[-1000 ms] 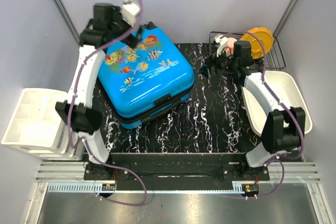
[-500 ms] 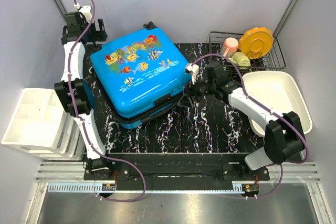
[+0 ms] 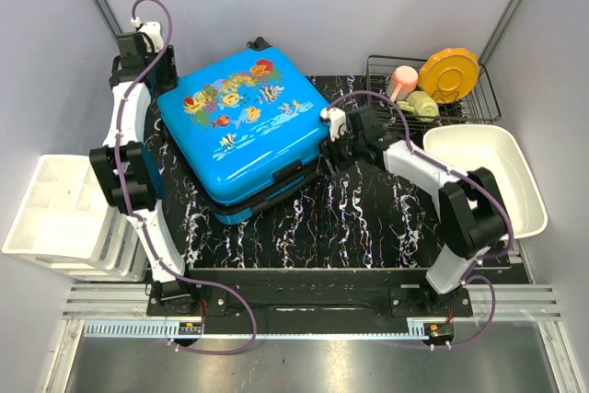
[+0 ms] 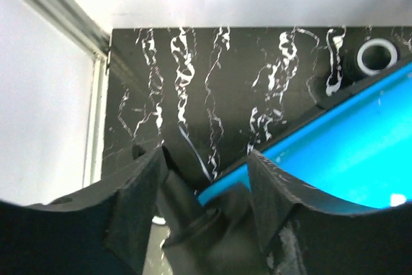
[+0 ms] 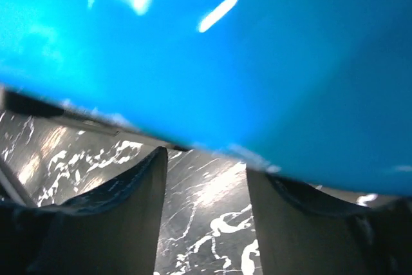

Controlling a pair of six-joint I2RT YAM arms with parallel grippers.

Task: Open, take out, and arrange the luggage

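The blue fish-print luggage (image 3: 244,131) lies flat and closed on the black marble table (image 3: 368,218). My left gripper (image 3: 155,97) is at its far left corner. In the left wrist view the fingers (image 4: 138,210) stand apart with a black wheel (image 4: 212,223) between them, beside the blue shell (image 4: 347,152). My right gripper (image 3: 329,146) is at the luggage's right edge. In the right wrist view it (image 5: 205,165) is open and empty, low over the table, with the blue shell (image 5: 225,49) right above the fingertips.
A white drawer bin (image 3: 64,218) stands at the left edge. A white tub (image 3: 488,181) is at the right. Behind it a wire rack (image 3: 479,103) holds an orange plate (image 3: 451,75), a pink cup (image 3: 403,80) and a green item (image 3: 421,103).
The left arm swung from above the luggage down to its far left corner. The right arm moved from the rack to the luggage's right edge. The luggage shifted slightly.
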